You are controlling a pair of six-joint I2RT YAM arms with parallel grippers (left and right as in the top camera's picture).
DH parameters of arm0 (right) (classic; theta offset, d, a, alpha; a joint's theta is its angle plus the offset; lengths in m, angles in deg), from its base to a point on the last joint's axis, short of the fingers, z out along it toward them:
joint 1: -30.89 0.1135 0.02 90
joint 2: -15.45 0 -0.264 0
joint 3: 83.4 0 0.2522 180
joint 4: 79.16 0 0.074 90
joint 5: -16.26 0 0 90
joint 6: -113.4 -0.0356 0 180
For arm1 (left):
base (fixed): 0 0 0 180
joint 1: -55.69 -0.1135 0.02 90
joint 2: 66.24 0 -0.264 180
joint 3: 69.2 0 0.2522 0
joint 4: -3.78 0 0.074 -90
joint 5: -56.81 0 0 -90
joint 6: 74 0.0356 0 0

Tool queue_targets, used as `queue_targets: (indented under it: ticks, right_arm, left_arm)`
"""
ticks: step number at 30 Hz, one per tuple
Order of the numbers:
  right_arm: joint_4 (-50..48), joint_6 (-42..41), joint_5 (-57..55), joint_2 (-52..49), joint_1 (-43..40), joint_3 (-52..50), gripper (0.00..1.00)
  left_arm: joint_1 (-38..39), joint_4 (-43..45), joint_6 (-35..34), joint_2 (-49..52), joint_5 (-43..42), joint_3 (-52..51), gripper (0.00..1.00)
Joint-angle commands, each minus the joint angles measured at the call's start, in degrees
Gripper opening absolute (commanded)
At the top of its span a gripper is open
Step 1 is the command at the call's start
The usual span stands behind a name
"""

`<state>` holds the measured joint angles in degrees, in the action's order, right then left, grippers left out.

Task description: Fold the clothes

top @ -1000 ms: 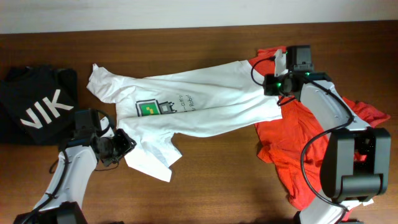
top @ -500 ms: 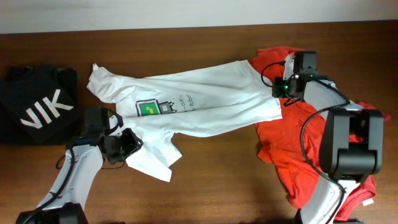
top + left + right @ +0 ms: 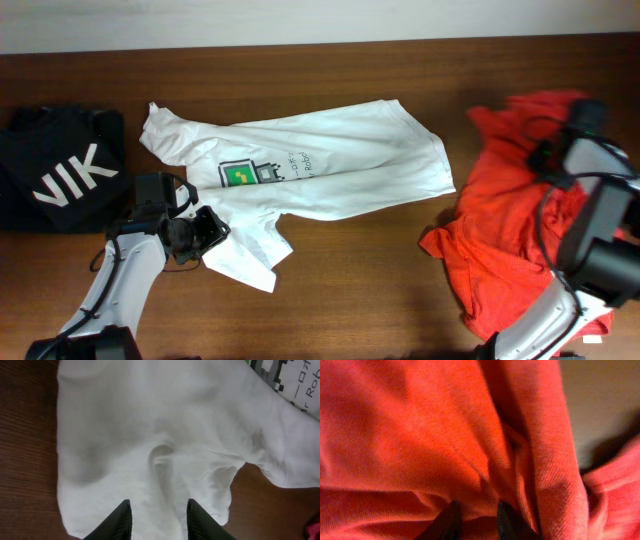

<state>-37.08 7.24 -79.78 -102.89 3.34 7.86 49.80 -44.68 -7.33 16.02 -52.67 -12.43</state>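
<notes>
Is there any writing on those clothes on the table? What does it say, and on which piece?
"VIK": large white letters on the black garment; the cloth is bunched, so more letters may be hidden.
"Rob": start of a dark line beside the green-and-yellow print on the white T-shirt, cut off at the edge of the left wrist view. The shirt's other lines are too small to read.
Red T-shirt: no writing shows.
</notes>
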Motion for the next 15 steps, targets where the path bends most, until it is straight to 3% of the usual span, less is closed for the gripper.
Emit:
queue_targets:
  ticks: [1, 4, 9, 15]
  right_arm:
    - [3.28, -2.38, 10.25, -1.38, -6.05, 0.79, 0.34]
    - [5.29, 0.17, 18.88, 0.94, -6.67, 4.07, 0.43]
    - [11.91, 5.14, 21.14, 7.8, -2.47, 10.05, 0.52]
    - [32.17, 10.16, 20.85, 11.91, 7.15, 10.49, 0.53]
  left_arm:
    - [0.17, 0.13, 0.72, -0.59, 0.0, 0.55, 0.35]
    - [0.17, 0.15, 0.72, -0.59, 0.0, 0.55, 0.36]
    - [0.17, 0.13, 0.72, -0.59, 0.0, 0.55, 0.36]
    - [0.17, 0.13, 0.72, -0.59, 0.44, 0.55, 0.36]
